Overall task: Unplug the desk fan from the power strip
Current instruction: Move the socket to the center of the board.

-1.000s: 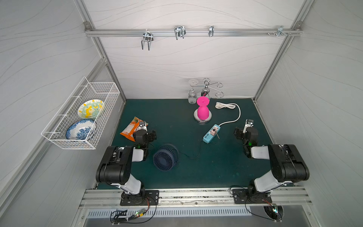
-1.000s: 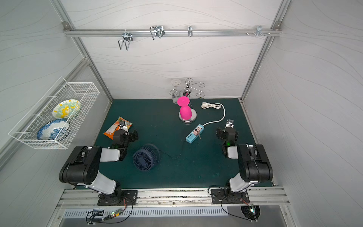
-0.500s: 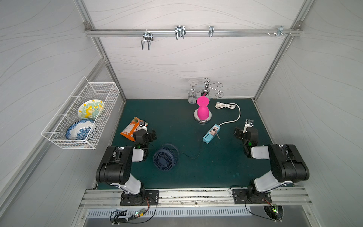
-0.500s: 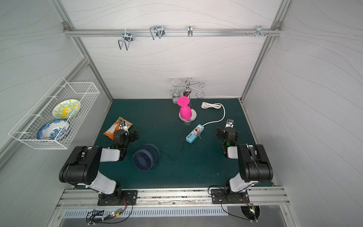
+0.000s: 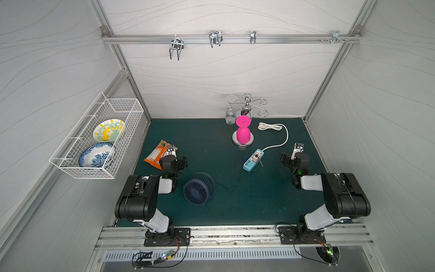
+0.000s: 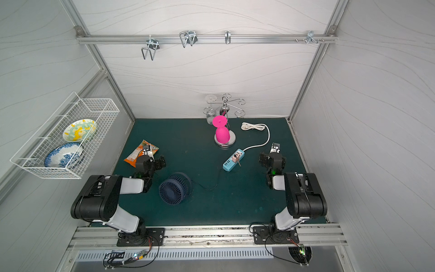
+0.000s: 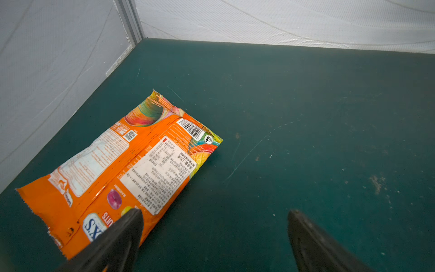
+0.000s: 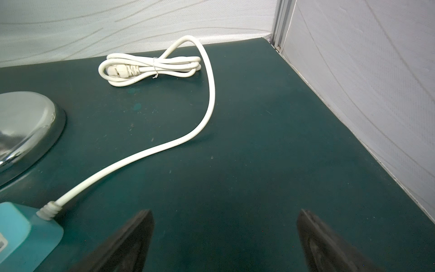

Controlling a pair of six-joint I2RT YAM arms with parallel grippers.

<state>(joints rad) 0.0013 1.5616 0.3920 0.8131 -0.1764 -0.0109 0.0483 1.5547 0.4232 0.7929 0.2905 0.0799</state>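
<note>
One desk fan (image 5: pixel 199 188) stands on the green bench (image 5: pixel 259 202) near the front, just beside the left arm, its round navy grille facing up toward the camera in both top views; one thin black cable (image 5: pixel 231 187) runs from it across the bench to one small pink plug (image 5: pixel 257 156), which sits seated in the white socket face of the one power strip (image 5: pixel 253 160); the strip lies at a slant toward the right of centre, between the fan and the right arm; its one thick white cord (image 8: pixel 164 146) curves away to a tied coil near the back wall.

Two arms, two claws; the left claw (image 7: pixel 213 235) hovers with its two dark fingers (image 7: pixel 122 233) spread wide and nothing between them, one finger showing over the edge of one orange snack bag (image 7: pixel 131 164) lying flat near the left wall; the right claw (image 8: pixel 223 237) is likewise spread wide and empty above bare bench, just beside the cord end of the power strip, touching neither.

One pink goblet-shaped thing (image 5: pixel 243 131) hangs upside down from a wire stand, above its one round chrome base (image 8: pixel 26 122); one clear glass (image 5: pixel 230 116) hangs on that stand; one white wire basket (image 5: pixel 94 141) on the left wall holds two plates (image 5: pixel 96 154); the rail above carries four metal hooks (image 5: pixel 214 38).
</note>
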